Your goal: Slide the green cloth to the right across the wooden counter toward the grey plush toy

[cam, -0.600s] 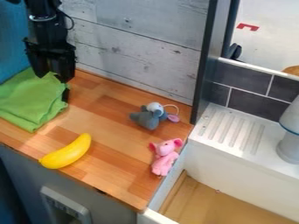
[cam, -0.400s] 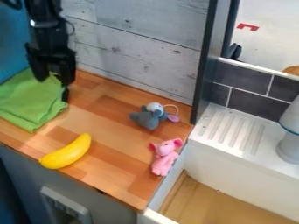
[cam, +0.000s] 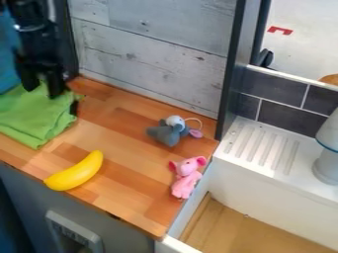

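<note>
Green cloth (cam: 33, 118) on a striped wooden worktop (cam: 129, 185), against a pale plank wall (cam: 148, 62), with a ridged white drainboard (cam: 264, 148) alongside.
The cloth lies rumpled, in soft folds, below the black gripper (cam: 43, 93), whose fingers (cam: 57, 88) stand apart.

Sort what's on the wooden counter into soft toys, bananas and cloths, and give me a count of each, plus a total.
Soft toys: 2 (grey one, pink one)
Banana: 1
Green cloth: 1
Total: 4
</note>
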Motion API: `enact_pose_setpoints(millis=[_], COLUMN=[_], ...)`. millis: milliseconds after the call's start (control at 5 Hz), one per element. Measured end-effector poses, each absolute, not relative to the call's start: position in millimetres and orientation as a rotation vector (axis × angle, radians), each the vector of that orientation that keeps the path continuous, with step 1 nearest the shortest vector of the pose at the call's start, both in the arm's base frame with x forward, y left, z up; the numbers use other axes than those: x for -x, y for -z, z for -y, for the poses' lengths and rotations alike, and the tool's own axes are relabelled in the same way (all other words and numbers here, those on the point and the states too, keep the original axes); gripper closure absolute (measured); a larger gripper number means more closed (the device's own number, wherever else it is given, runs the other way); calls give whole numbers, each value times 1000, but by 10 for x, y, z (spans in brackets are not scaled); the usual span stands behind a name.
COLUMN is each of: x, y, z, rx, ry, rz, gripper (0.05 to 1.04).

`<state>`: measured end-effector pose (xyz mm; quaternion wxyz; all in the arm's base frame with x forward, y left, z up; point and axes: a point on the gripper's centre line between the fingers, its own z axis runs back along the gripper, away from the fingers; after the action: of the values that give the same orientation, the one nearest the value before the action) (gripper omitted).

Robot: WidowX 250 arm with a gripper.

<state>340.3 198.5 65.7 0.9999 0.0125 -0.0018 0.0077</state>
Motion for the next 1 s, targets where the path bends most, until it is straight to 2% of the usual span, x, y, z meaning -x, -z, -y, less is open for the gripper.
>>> enact_pose_setpoints(millis=[200,400,600,1000], x=[-3420,-3468,-3531,-3448], y=[-514,-364,-190,-92], z=[-2182,-2275,-2273,-2248], rx=[-71,-81,-37,-10], ry=[-16,-27,-9,-1], rz=[-59,-105,-130,-191], gripper=[83,83,83,83])
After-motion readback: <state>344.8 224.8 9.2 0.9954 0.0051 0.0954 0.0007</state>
